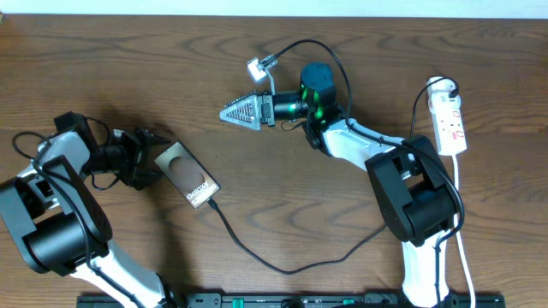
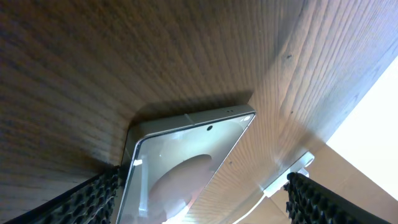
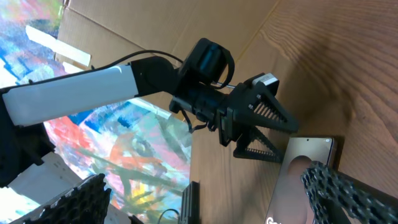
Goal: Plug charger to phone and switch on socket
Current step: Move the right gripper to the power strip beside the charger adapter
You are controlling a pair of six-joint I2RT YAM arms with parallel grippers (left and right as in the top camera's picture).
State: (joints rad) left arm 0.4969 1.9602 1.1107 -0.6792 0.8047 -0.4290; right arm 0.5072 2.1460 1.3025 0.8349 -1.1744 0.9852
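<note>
A brown wooden table with strong grain fills the overhead view under even light. A pale strip runs beyond its far edge, a black rail along its near edge. The right wrist view shows brown cardboard and a sheet painted blue, red and green.

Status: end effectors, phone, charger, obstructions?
Left end effector open beside phone; right end effector open, empty, mid-table. Charger runs to phone's far end, seating unclear. Socket untouched, nothing over it.

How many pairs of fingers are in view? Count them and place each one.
2. The left fingers sit open around the phone's end, at the left; the right fingers are open near the middle.
</note>
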